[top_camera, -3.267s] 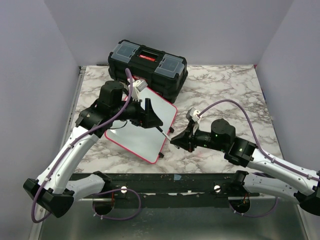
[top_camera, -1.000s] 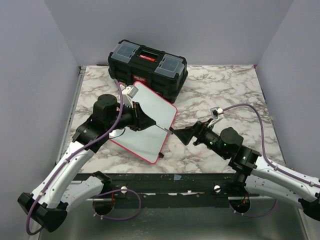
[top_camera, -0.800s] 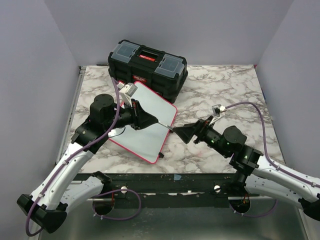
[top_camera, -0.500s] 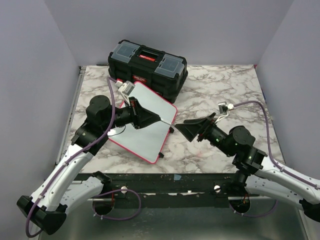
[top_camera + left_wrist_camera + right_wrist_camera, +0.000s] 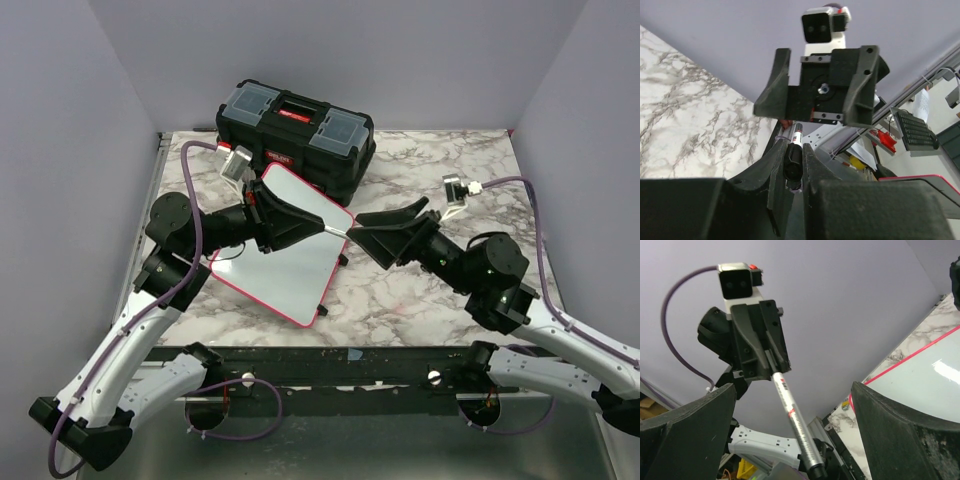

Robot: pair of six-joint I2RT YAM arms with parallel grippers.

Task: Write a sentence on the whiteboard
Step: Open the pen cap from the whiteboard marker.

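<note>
Top external: left claw (image 5: 300,225) clamps the marker (image 5: 331,231), aimed lengthwise into the spread right claw (image 5: 367,233). Whiteboard (image 5: 285,275) lies beneath left claw

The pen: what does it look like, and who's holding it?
The pen is long and thin, with a silvery-white barrel, a little red and black print and a black end. It is held up in the air near the edge of the whiteboard, not writing on it. The left gripper is shut on the black end. The other end points into the right gripper, whose fingers stand wide open on either side without squeezing it.
</note>
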